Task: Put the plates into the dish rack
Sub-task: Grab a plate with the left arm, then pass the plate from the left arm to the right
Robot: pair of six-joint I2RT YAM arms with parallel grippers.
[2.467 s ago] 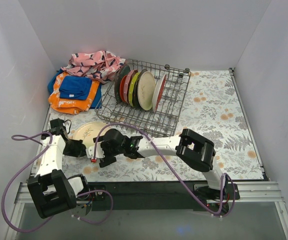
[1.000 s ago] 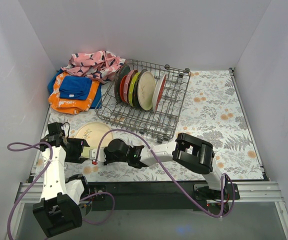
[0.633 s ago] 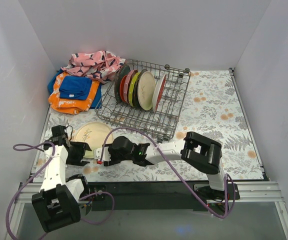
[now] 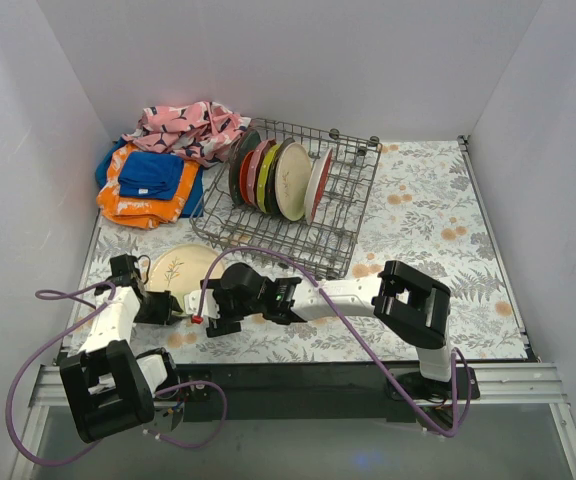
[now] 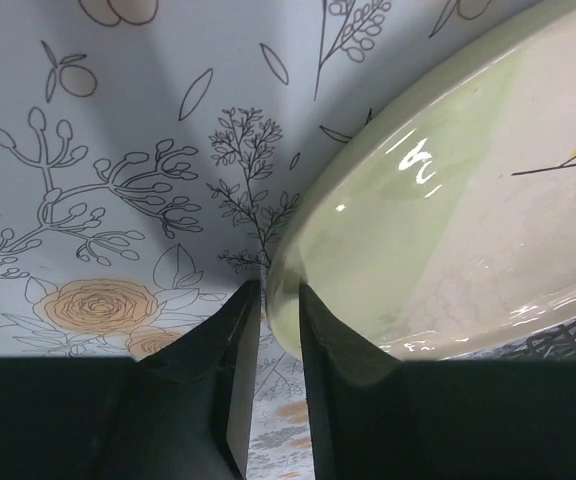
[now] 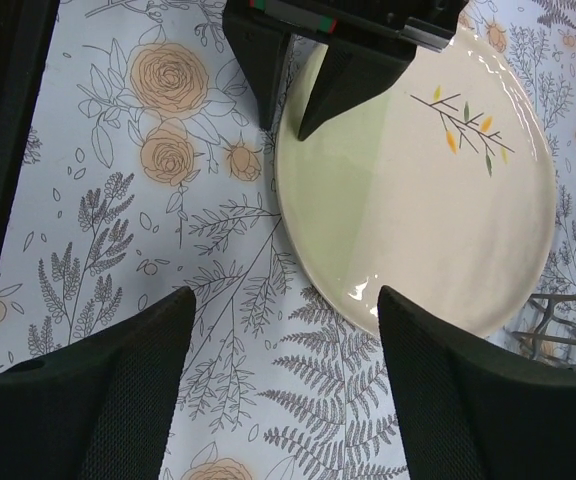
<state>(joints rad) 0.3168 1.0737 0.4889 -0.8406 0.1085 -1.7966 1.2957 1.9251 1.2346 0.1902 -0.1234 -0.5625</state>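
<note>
Wrist views show left hand (image 5: 276,296) pinching cream plate (image 5: 448,220); overhead is unclear.

Right gripper (image 6: 284,300) released (jaws wide); left gripper (image 5: 278,292) pinched cream plate (image 5: 448,220) rim.

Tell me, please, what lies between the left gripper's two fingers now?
The rim of the cream plate lies there, the left gripper straddling it; the left wrist view shows this.

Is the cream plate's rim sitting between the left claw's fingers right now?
Yes, the left wrist view shows the cream plate with its rim in the narrow gap between the two dark fingers of the left claw.
</note>
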